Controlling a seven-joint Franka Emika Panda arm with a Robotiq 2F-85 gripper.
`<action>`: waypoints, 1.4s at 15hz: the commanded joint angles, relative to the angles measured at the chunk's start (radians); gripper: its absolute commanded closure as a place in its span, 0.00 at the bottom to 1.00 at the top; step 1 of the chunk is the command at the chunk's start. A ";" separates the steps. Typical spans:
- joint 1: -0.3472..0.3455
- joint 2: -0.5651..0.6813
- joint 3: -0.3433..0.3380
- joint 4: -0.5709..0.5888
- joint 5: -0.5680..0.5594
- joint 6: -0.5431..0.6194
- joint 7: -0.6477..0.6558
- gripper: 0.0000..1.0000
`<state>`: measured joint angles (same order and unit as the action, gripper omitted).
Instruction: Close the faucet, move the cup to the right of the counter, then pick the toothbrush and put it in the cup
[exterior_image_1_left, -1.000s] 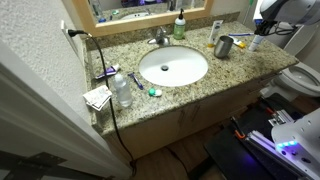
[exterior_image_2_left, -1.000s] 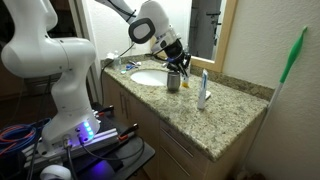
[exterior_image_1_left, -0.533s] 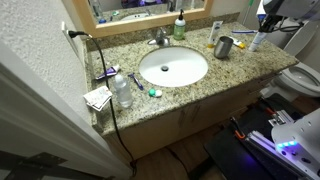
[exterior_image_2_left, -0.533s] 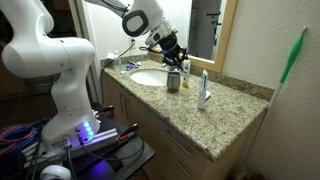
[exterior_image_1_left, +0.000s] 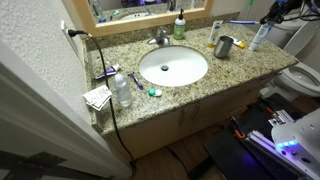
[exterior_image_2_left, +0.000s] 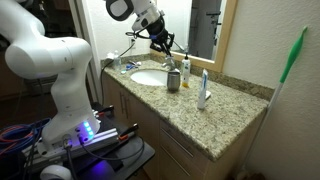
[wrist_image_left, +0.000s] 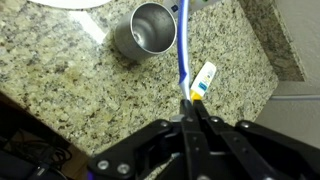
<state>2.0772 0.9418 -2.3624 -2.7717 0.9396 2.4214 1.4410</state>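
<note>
My gripper (wrist_image_left: 194, 104) is shut on the head end of the thin blue toothbrush (wrist_image_left: 184, 45). It holds the brush in the air above the counter (exterior_image_1_left: 240, 66), seen in both exterior views (exterior_image_2_left: 165, 44). In the wrist view the brush points away from me, and it passes beside the rim of the dark grey cup (wrist_image_left: 150, 27), its far end out of view. The cup (exterior_image_1_left: 224, 46) stands upright on the granite, right of the white sink basin (exterior_image_1_left: 173, 67), with the toothbrush (exterior_image_1_left: 240, 22) above it. The chrome faucet (exterior_image_1_left: 160, 38) sits behind the basin.
A white upright tube (exterior_image_1_left: 258, 38) stands just right of the cup. A green soap bottle (exterior_image_1_left: 180, 27) is behind the basin. A clear water bottle (exterior_image_1_left: 122, 90) and small items crowd the left end. A toilet (exterior_image_1_left: 300, 76) is beyond the right edge.
The gripper has risen from the counter with the toothbrush in it, well above the cup. The cup and the tube stand where they were.
</note>
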 joint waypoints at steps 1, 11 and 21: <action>-0.185 0.082 0.211 0.063 -0.048 -0.102 0.097 0.99; -0.373 0.195 0.422 0.241 -0.185 -0.252 0.332 0.99; -0.557 0.015 0.551 0.408 -0.195 -0.273 0.237 0.99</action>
<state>1.6070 1.0317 -1.8660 -2.4508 0.7596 2.1792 1.7003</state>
